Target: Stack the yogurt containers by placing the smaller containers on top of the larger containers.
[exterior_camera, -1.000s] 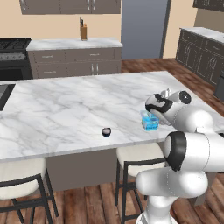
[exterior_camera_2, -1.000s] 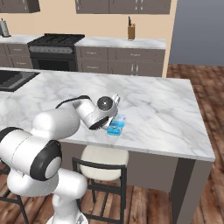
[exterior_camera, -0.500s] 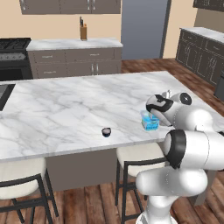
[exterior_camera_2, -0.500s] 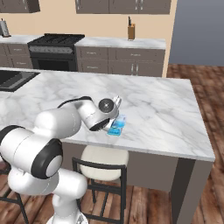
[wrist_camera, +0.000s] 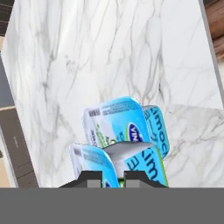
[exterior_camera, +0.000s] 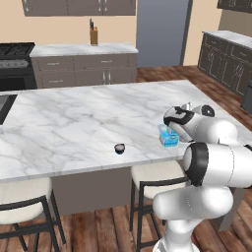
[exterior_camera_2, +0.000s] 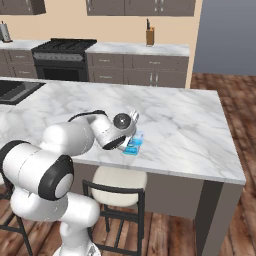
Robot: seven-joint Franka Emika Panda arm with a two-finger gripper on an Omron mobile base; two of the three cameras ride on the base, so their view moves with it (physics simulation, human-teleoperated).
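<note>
You will find the light-blue tub (exterior_camera: 169, 136) standing on the marble island counter (exterior_camera: 74, 118), near the front edge and toward its right-hand part in the left base view; in the right base view the tub (exterior_camera_2: 134, 143) sits just beside the robot's wrist. From the hand view, the tub (wrist_camera: 127, 131) lies directly ahead of the fingertips (wrist_camera: 91, 179), its printed blue-and-green label facing the camera, with a second blue tub low in that view. The gripper (exterior_camera: 173, 129) hangs low over the tub, its tips close together at the bottom of the hand view, but whether they are clamped on the tub or merely near it cannot be told. The small dark cup (exterior_camera: 119, 148) stands upright on the same counter, well apart from the tub, to its left and nearer the front edge. Two stools (exterior_camera: 157, 179) sit under the counter's front overhang.
</note>
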